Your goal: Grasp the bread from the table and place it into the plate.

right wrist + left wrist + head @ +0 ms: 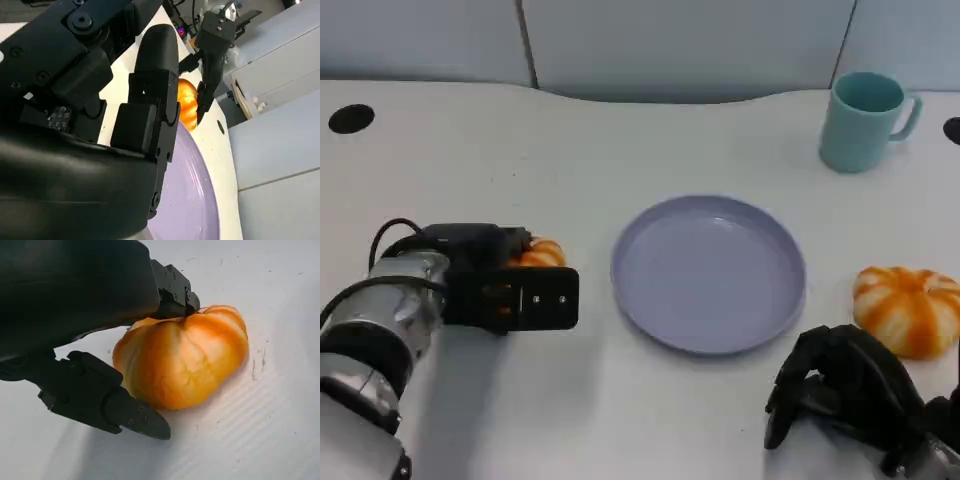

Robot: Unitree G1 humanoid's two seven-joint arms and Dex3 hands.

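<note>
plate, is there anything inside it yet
Nothing lies in the purple plate; its whole inside shows bare in the head view. One bread sits on the table at the left hand, another bread right of the plate.

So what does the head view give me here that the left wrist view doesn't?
Head view alone: the lilac plate, a teal mug, a second orange bread right of the plate, and the right hand with fingers curled in, holding nothing. Left wrist view alone: fingers on either side of the bread, which lies on the table. Both: the left hand at that bread.
</note>
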